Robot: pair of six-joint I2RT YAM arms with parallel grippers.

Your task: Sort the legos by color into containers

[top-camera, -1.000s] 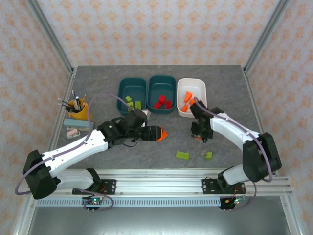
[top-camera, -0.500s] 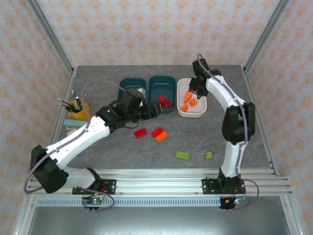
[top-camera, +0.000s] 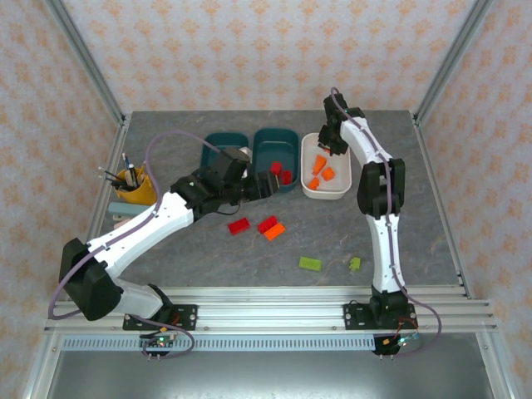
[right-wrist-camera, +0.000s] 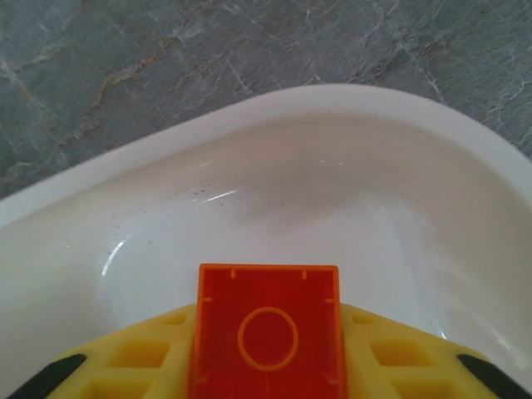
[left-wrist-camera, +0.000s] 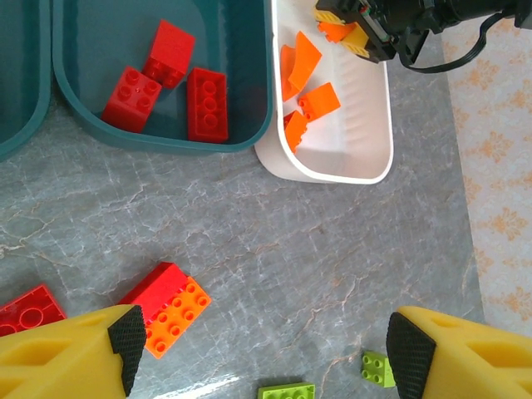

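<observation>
A long green brick (top-camera: 309, 263) and a small green brick (top-camera: 355, 263) lie on the desk (top-camera: 416, 199), close to the arm bases. Farther back sit two red bricks (top-camera: 239, 225) and a loose orange brick (top-camera: 275, 232). The left arm slants across the desk. The left end effector (left-wrist-camera: 266, 349) hangs over them, wide open and empty. The right arm reaches far out and bends down. The right end effector (top-camera: 331, 145) squeezes a held orange brick (right-wrist-camera: 267, 332) over the white tray (top-camera: 326, 195).

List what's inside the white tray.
Orange legos lie in the white tray; the right end effector, holding another orange brick, covers its far end.
</observation>
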